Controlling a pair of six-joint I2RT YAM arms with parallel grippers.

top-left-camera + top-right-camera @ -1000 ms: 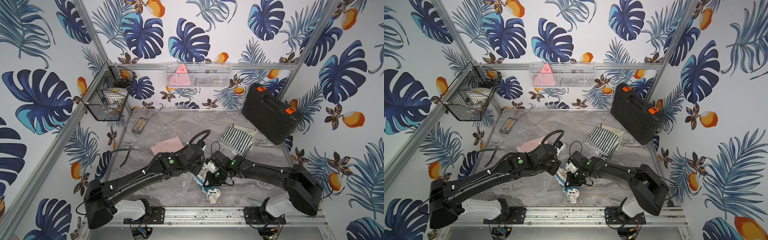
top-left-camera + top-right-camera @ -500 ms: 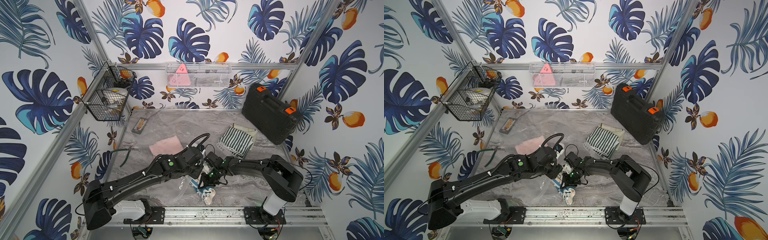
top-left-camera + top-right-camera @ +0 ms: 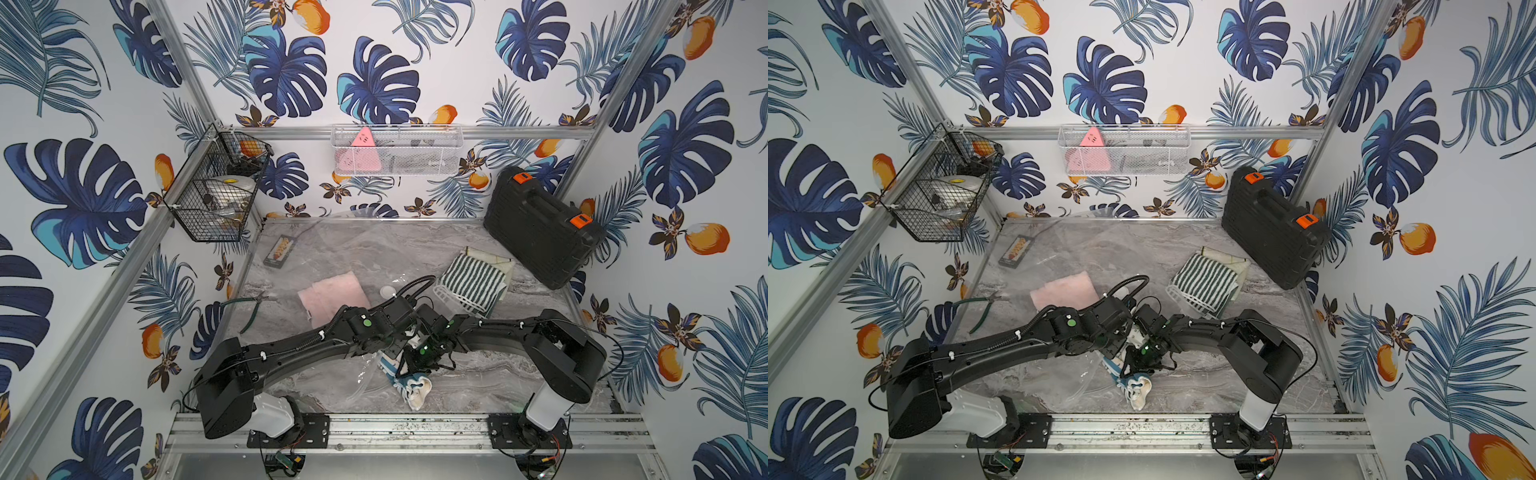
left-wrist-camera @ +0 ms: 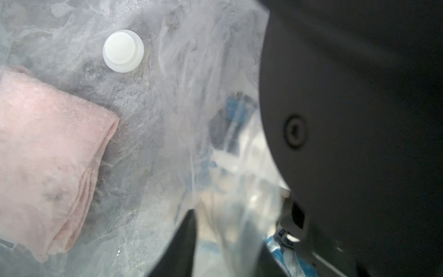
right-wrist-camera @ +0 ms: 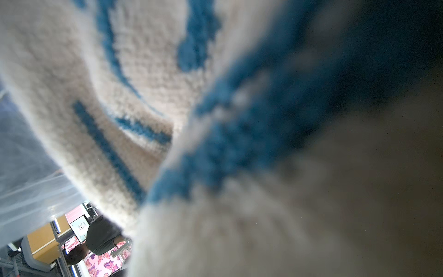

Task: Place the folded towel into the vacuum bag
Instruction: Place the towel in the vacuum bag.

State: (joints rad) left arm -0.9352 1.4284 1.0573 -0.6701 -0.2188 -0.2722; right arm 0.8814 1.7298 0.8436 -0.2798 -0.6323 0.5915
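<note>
At lower centre of both top views, the right pincer (image 3: 409, 363) is gripping the blue-and-white folded towel (image 3: 411, 384), long axis trailing toward the frame's bottom, while the left pincer (image 3: 388, 353), still partly open and closing, is meeting the vacuum bag (image 3: 365, 378) just left.

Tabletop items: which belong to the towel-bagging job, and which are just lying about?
Job:
- blue-and-white towel
- vacuum bag
- right gripper
- left gripper

Lying about:
- striped cloth
- black case
- pliers
</note>
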